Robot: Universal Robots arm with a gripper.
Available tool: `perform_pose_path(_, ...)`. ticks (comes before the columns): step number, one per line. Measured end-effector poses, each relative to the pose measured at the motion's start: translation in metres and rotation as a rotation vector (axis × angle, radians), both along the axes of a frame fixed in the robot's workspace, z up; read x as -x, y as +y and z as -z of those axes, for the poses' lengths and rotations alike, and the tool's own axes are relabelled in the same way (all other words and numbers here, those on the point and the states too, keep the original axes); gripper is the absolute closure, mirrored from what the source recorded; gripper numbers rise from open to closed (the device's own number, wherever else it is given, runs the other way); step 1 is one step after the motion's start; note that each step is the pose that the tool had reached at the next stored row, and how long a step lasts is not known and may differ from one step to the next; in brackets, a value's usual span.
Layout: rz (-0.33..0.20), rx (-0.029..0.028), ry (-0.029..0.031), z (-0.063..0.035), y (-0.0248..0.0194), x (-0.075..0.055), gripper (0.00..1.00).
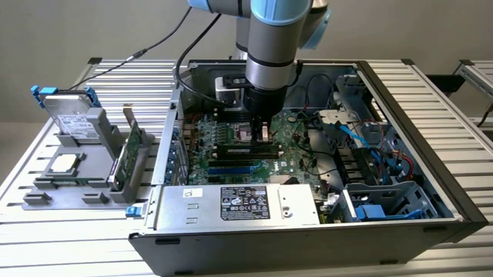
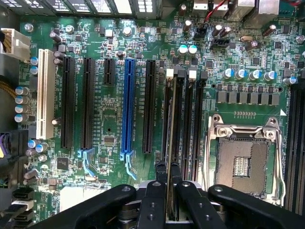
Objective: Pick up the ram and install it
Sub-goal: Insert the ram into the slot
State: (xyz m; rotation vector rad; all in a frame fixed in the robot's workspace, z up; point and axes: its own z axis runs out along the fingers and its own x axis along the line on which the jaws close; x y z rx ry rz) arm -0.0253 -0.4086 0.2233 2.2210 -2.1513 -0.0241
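My gripper [image 2: 167, 174] reaches down into the open computer case [image 1: 431, 127], over the motherboard's memory slots [image 2: 190, 119]. In the wrist view the ram [image 2: 170, 119] appears edge-on as a thin green strip. It runs from between my fingers [image 2: 160, 172] along the leftmost memory slot, whose white end clip [image 2: 169, 73] is at the far end. The fingers are shut on the ram's top edge. In the exterior view the gripper [image 1: 260, 134] stands upright just above the dark slot rows [image 1: 246, 151] beside the CPU socket [image 2: 243, 162].
A grey holder [image 1: 69, 173] on the exterior view's left carries a silver hard drive with blue rails [image 1: 73, 118] and a green expansion card [image 1: 131, 153]. The power supply [image 1: 239, 205] lies near the case front. Blue cables [image 1: 358, 141] and drive cages crowd the case's right side.
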Motion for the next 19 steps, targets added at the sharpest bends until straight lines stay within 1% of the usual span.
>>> perform_pose_path(14,-0.008,0.0047,0.0000,0.0003,0.0001,0.0000,0.86)
perform_pose_path(19,-0.009,0.0054,-0.0001,0.0009,0.0001,0.0000,0.86)
